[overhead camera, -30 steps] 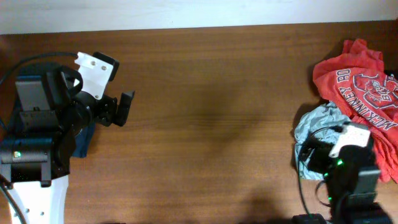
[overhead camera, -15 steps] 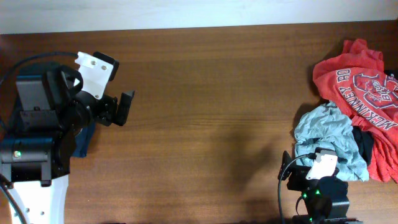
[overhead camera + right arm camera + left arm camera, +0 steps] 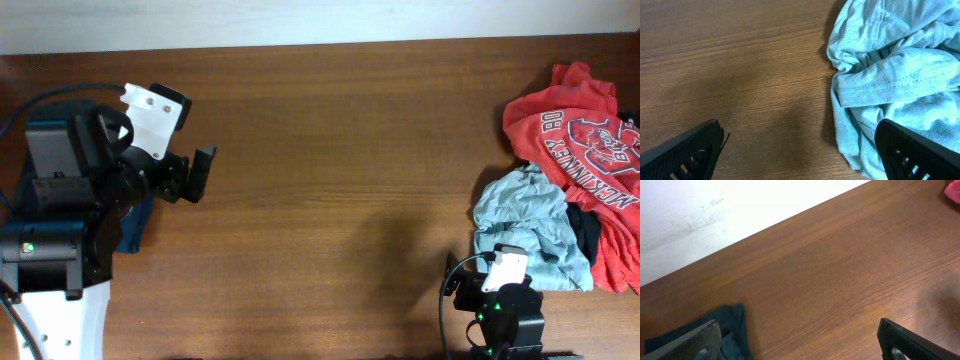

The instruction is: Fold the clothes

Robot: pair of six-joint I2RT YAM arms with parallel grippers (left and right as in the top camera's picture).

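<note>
The clothes [image 3: 135,226], a dark navy fabric, lie at the table's left edge, mostly hidden under my left arm. In the left wrist view a crumpled navy corner [image 3: 734,328] shows beside the left finger. My left gripper [image 3: 190,165] hangs above the wood just right of the clothes, open and holding nothing [image 3: 797,331]. My right gripper [image 3: 470,286] sits low near the front edge at the right, open [image 3: 800,131], with bare wood between its fingers. Its right finger [image 3: 910,150] stands over the edge of a light blue garment [image 3: 890,65].
A heap of other laundry lies at the right edge: a red printed shirt [image 3: 575,130], the light blue garment [image 3: 530,215] and a dark piece [image 3: 586,232] between them. A white wall borders the table's far side [image 3: 715,210]. Brown wood [image 3: 340,180] spans the middle.
My right arm has pulled back toward the front edge and to the left, uncovering the light blue garment. The left arm has not moved.
</note>
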